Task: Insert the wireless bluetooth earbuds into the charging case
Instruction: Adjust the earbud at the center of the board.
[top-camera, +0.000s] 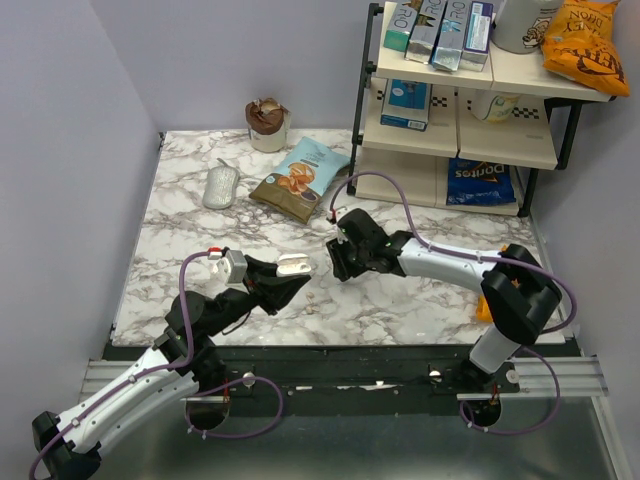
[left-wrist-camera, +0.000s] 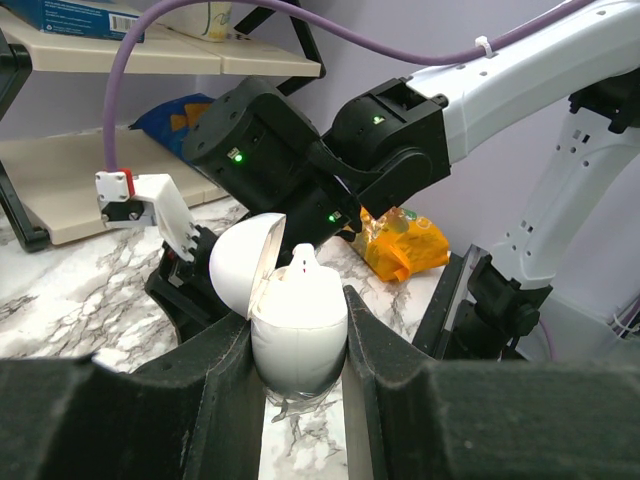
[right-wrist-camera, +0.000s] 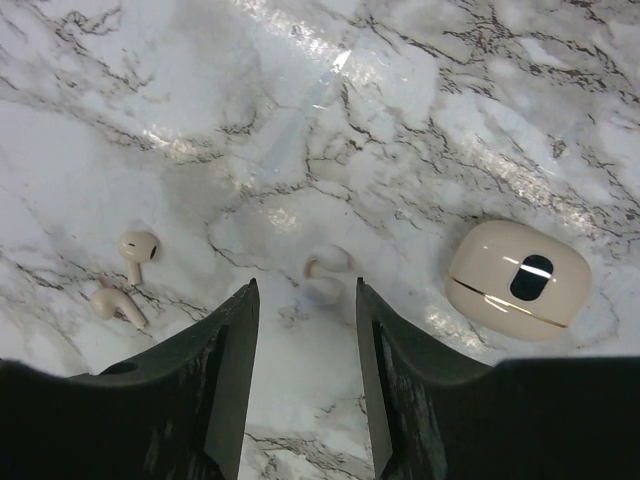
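My left gripper (left-wrist-camera: 297, 312) is shut on the white charging case (left-wrist-camera: 298, 325) and holds it upright with its lid (left-wrist-camera: 243, 263) open. One white earbud (left-wrist-camera: 303, 262) stands in the case, stem up. In the top view the left gripper (top-camera: 292, 276) holds the case (top-camera: 294, 265) above the table, just left of my right gripper (top-camera: 337, 262). In the right wrist view my right gripper (right-wrist-camera: 306, 286) is open above the marble. Only a faint reflection shows just ahead of its fingertips.
Two beige earbuds (right-wrist-camera: 125, 275) lie left of the right gripper and a closed beige case (right-wrist-camera: 518, 280) to its right. A grey oval object (top-camera: 221, 186), a snack bag (top-camera: 300, 178) and a cup (top-camera: 267, 124) stand at the back. A shelf rack (top-camera: 460, 110) fills the back right.
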